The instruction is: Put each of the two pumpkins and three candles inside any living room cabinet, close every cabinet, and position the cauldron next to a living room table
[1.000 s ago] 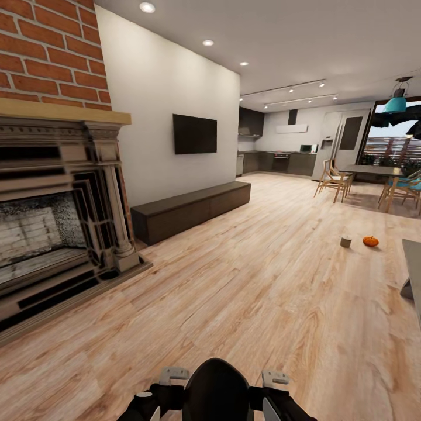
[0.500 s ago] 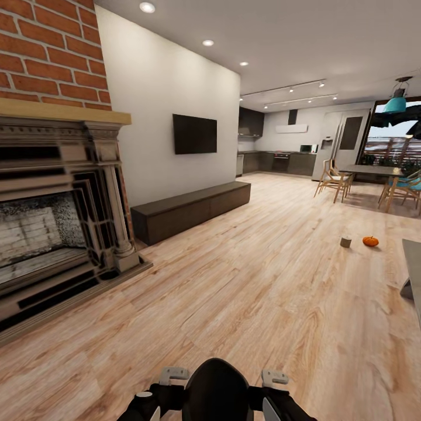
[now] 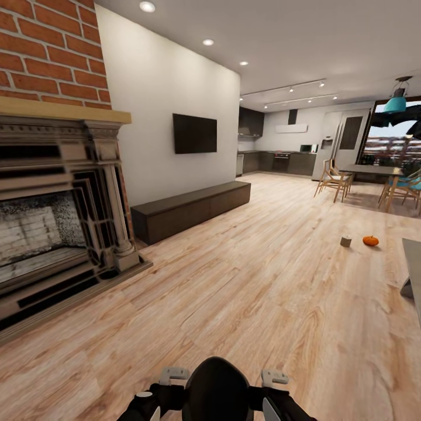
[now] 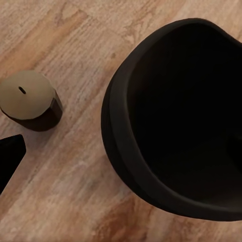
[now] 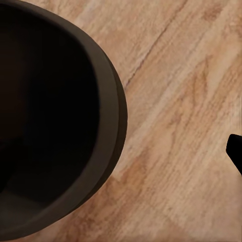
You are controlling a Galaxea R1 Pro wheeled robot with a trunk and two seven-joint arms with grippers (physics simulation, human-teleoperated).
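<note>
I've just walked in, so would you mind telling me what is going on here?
The robot stands on the living-room floor beside the fireplace, holding nothing. A black cauldron sits on the floor beneath its arms, with a candle beside it. Further off, a pumpkin and another candle lie on the floor. The long dark cabinet under the TV is closed, so nothing visible has been put away yet.

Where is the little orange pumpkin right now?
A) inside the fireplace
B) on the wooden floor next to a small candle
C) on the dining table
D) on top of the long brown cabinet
B: the pumpkin sits on the bare wooden floor, just beside a small candle, far from the closed cabinet.
</note>
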